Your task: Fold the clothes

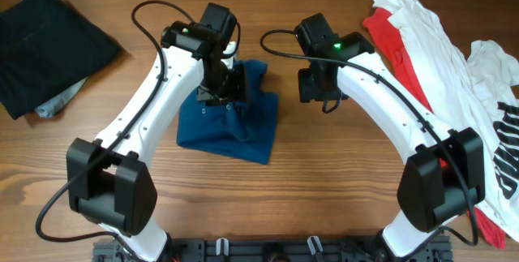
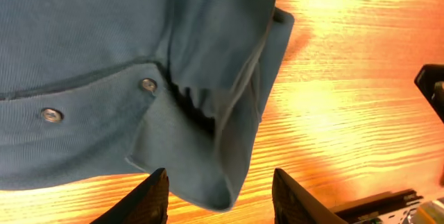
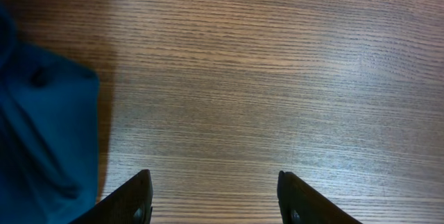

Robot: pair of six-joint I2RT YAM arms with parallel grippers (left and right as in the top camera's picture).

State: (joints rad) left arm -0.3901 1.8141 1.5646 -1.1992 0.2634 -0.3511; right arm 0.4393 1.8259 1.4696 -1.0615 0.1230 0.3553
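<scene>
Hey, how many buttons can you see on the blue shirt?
2, both in the left wrist view: left button near the picture's edge, right button beside a fold of the blue shirt. Others may be hidden.

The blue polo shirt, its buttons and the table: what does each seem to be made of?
Blue polo shirt: a matte knitted fabric, probably cotton; a fine ribbed texture shows and it folds softly.
Buttons: small, pale and shiny, maybe plastic or metal; too small to tell.
Table: wood or wood-look laminate, smooth, with straight grain lines.
</scene>
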